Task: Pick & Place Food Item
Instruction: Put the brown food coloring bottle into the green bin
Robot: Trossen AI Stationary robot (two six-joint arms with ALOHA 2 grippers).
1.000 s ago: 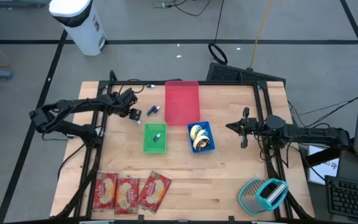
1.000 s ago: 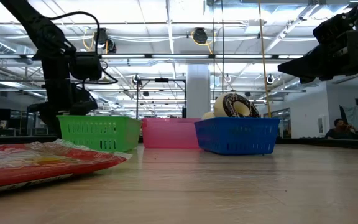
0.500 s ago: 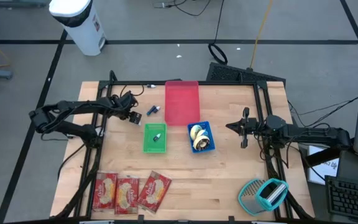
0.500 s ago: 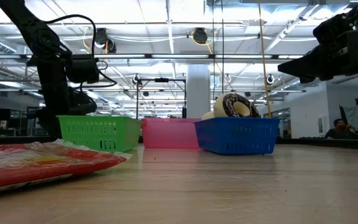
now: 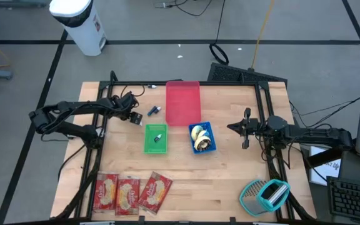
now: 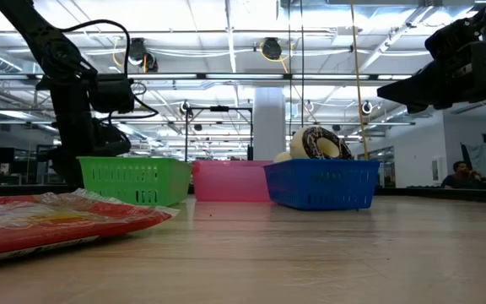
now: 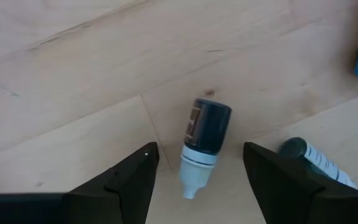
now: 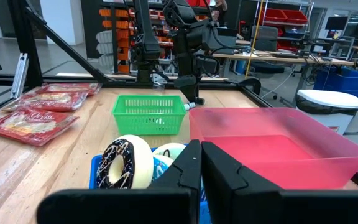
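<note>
Left gripper [image 7: 194, 180] low over counter [image 5: 230, 181], pointing steeply down, fingers [image 7: 120, 186] spread wide. Small dark bottle [image 7: 204, 144] with white cap lies flat on wood between fingers, untouched by either. Second small bottle [image 7: 312, 160] just beside it. Nearby: green basket [image 5: 155, 139], then blue basket [image 5: 203, 138] holding donuts [image 5: 198, 136], red basket [image 5: 183, 103] behind. Snack packets [image 5: 130, 190] at counter's near edge. Right gripper [image 5: 243, 127] waits level at right side, fingers pressed together.

Small dark bottle [image 7: 204, 144] lying on wooden table [image 7: 73, 93], between spread fingers [image 7: 132, 180]
</note>
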